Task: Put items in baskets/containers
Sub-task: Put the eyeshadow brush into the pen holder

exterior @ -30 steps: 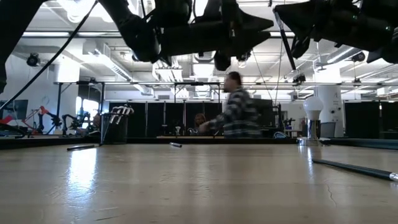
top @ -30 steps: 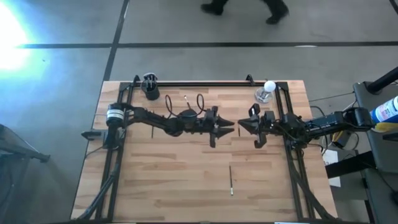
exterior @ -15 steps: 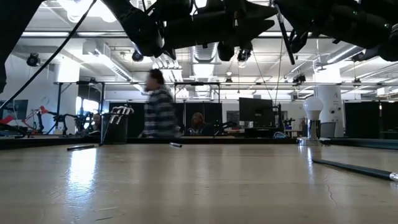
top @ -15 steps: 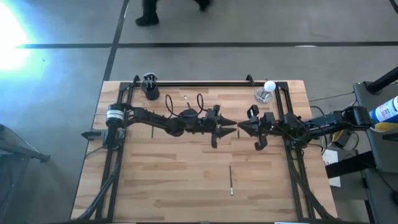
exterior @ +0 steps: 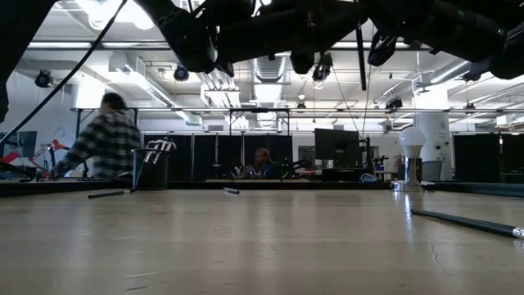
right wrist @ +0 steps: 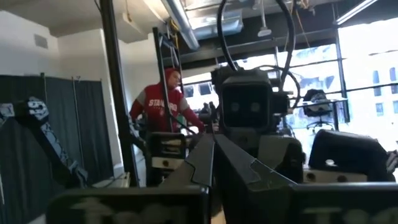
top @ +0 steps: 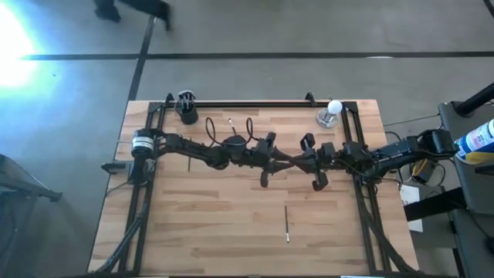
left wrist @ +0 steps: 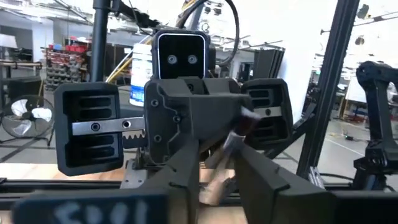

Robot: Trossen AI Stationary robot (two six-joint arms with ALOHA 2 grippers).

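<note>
Both arms meet high over the table's middle. My right gripper is shut on a thin dark stick that hangs upright in the air. In the left wrist view it shows as a brush. My left gripper faces it, open by a narrow gap, with one finger on either side of the brush. The black cup stands at the far left corner with sticks leaning in it. One stick lies flat near the right. My right gripper pinches the stick between its two fingers, which come level from the table's right and lie across it. The stick's lower length hangs upright below the fingers, lifted well clear of the table. The dark gripper bodies hide the exact place of contact.
A short stick and another lie on the far left part of the table. A light bulb on a base stands at the far right. A person walks behind the table.
My right gripper has moved toward the table's left until its fingertips overlap those of my left gripper. The stick travelled with it and has gone from slanting to upright. The person behind the table has walked from right to left.
</note>
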